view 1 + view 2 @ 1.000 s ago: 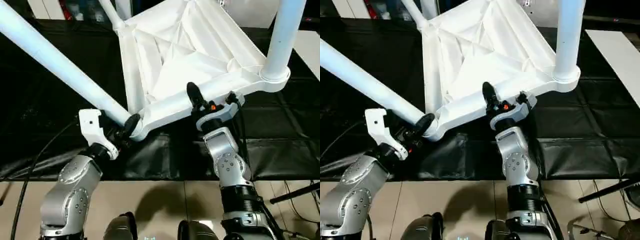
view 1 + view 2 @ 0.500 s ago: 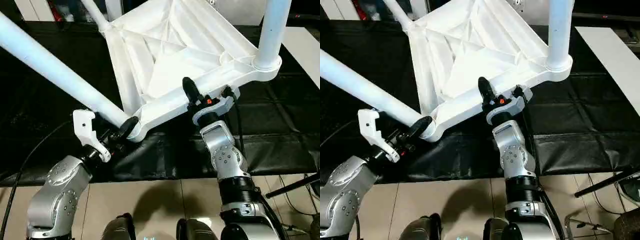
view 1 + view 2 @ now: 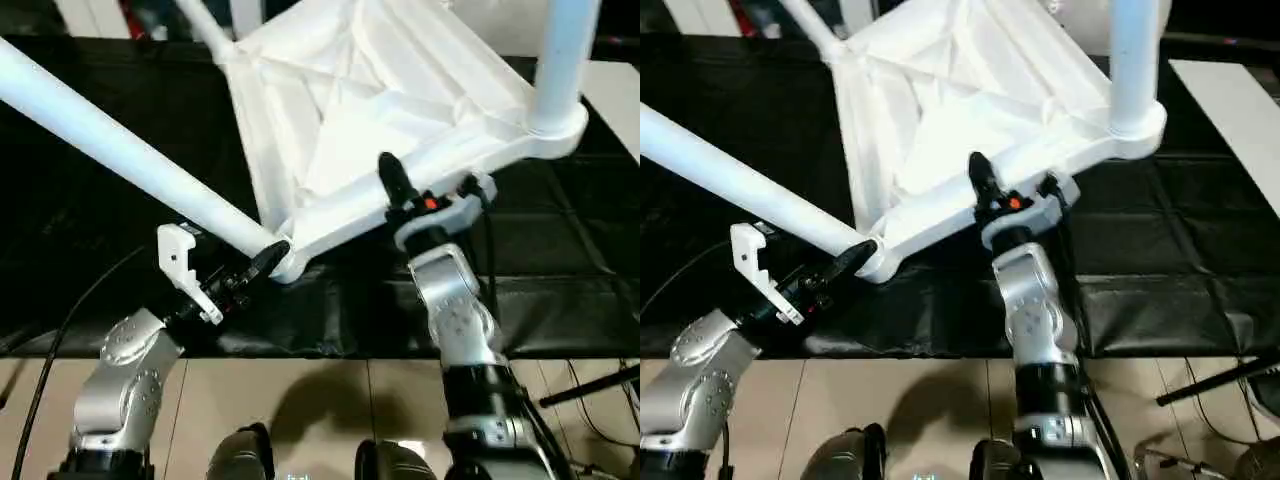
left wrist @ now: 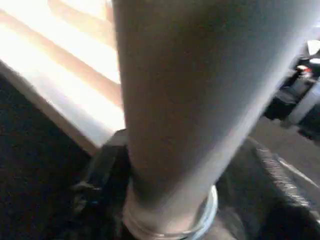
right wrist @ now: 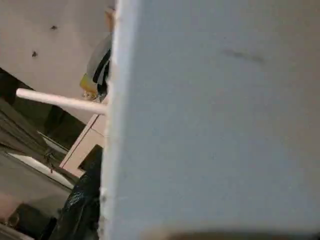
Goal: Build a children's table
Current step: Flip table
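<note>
Tabletop (image 3: 380,110) sits upside down and tilted over the black worktable (image 3: 90,230), ribbed underside facing the head camera. Three legs visible in corner sockets: near-left leg (image 3: 120,150) slants up to the left, right leg (image 3: 558,60) stands upright, far one (image 3: 205,25) at the back corner. Left gripper (image 3: 262,265) is at the near-left socket, fingers straddling the leg base; can't tell whether it is clamped or loose. Right gripper (image 3: 425,205) is clenched on the tabletop's near rim, one finger (image 3: 392,180) over the edge.
</note>
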Robot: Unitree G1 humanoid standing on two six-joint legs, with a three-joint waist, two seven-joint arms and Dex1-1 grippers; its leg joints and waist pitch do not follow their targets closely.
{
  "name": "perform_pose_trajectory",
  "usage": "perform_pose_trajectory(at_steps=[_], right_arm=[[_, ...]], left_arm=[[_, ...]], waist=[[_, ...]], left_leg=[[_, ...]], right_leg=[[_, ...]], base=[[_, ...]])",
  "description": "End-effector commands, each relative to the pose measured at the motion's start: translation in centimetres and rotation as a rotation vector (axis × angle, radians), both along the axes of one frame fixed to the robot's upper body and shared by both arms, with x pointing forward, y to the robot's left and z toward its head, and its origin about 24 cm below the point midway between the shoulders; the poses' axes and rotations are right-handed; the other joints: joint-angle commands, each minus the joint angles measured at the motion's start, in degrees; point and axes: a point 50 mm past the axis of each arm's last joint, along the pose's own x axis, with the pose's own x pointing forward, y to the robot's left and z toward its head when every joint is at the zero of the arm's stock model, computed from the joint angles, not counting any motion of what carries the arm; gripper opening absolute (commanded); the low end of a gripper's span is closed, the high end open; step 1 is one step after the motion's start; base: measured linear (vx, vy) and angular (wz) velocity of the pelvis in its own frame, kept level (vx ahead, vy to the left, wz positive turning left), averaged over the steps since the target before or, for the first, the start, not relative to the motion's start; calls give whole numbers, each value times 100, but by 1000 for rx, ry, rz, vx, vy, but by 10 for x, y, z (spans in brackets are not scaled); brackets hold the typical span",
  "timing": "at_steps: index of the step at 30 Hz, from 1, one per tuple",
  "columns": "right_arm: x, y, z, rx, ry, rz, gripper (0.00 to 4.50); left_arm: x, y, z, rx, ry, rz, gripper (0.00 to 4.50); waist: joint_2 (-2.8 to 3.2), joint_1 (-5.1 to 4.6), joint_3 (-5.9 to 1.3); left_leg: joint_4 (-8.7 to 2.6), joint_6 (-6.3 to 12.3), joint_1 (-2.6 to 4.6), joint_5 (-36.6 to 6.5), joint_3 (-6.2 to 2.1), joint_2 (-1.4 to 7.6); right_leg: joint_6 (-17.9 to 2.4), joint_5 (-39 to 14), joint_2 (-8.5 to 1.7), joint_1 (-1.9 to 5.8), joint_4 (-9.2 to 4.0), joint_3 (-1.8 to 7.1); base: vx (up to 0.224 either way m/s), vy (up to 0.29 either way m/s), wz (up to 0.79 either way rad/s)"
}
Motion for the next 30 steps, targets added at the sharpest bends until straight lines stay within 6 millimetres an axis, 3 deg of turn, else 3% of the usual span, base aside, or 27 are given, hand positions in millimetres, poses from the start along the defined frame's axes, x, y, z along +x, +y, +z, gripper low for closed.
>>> perform_pose_trajectory(at_steps=[1, 3, 7, 10, 11, 12, 15, 16, 17, 19, 22, 25, 27, 30], right_arm=[[-2, -19, 27, 40, -123, -106, 208], [-2, -25, 26, 37, -111, -129, 208], [-3, -30, 28, 47, -107, -156, 208], [-2, -30, 29, 46, -115, -162, 208], [-1, -32, 32, 51, -122, -170, 208], [-1, -33, 32, 51, -123, -171, 208], [1, -37, 36, 47, -134, -178, 208], [1, -40, 39, 29, -142, -184, 208], [1, -43, 41, 4, -147, -192, 208], [2, -49, 46, -80, -162, -211, 208], [3, -56, 54, -175, -177, -235, 208], [4, -64, 63, -294, -179, -275, 208], [4, -68, 70, -402, -169, -326, 208], [3, -70, 73, -459, -154, -360, 208]], left_arm=[[3, 0, 3, 7, -21, -49, 321], [6, 3, 5, 16, -39, -66, 353], [7, 6, 9, 44, -38, -137, 366], [6, 14, 6, 67, -18, -135, 406], [6, 24, 1, 100, 2, -108, 406], [6, 25, 1, 104, 3, -104, 433], [6, 37, -2, 129, 16, -67, 448], [4, 46, -3, 150, 24, -56, 449], [2, 51, -3, 172, 26, -50, 449], [-5, 57, 0, 211, 17, -73, 450], [-15, 54, 7, 246, -8, -130, 450], [-33, 38, 20, 277, -27, -263, 450], [-43, 21, 34, 285, -55, -332, 450], [-46, 13, 44, 294, -77, -348, 450]], waist=[[168, -40, -543], [123, -25, -555], [130, -16, -550], [133, -19, -552], [195, -29, -559], [180, -26, -572], [198, -29, -565], [203, -25, -564], [248, -21, -562], [248, -29, -557], [258, -11, -535], [267, 10, -509], [257, 6, -482], [238, -4, -459]], left_leg=[[-372, 424, 301, -332, -83, 353], [-370, 342, 282, -368, -93, 356], [-387, 264, 278, -444, -92, 347], [-385, 258, 277, -439, -86, 345], [-385, 191, 278, -508, -93, 335], [-380, 205, 263, -479, -101, 328], [-368, 310, 237, -416, -89, 321], [-370, 313, 240, -431, -90, 328], [-379, 270, 252, -490, -100, 330], [-382, 251, 261, -499, -98, 334], [-394, 231, 278, -598, -80, 348], [-422, 123, 278, -775, -82, 363], [-436, 26, 299, -974, -66, 354], [-438, -80, 282, -1098, -62, 326]], right_leg=[[-1503, 639, -248, 178, -263, 202], [-1532, 686, -268, 217, -235, 207], [-1515, 597, -267, 208, -234, 198], [-1520, 623, -271, 206, -236, 199], [-1523, 690, -252, 207, -238, 190], [-1530, 734, -262, 237, -227, 191], [-1578, 720, -290, 244, -235, 209], [-1581, 678, -293, 242, -239, 207], [-1570, 567, -275, 227, -239, 193], [-1566, 541, -261, 223, -238, 192], [-1550, 372, -256, 197, -262, 201], [-1516, 34, -265, 184, -264, 203], [-1431, -195, -248, 153, -291, 212], [-1287, -377, -241, 152, -304, 227]], base=[[0, 0, 0], [0, 0, 0], [0, 0, 0], [0, 0, 0], [0, 0, 0], [0, 0, 0], [0, 0, 0], [0, 0, 0], [0, 0, 0], [0, 0, 0], [0, 0, 0], [0, 0, 0], [0, 0, 0], [0, 0, 0]])
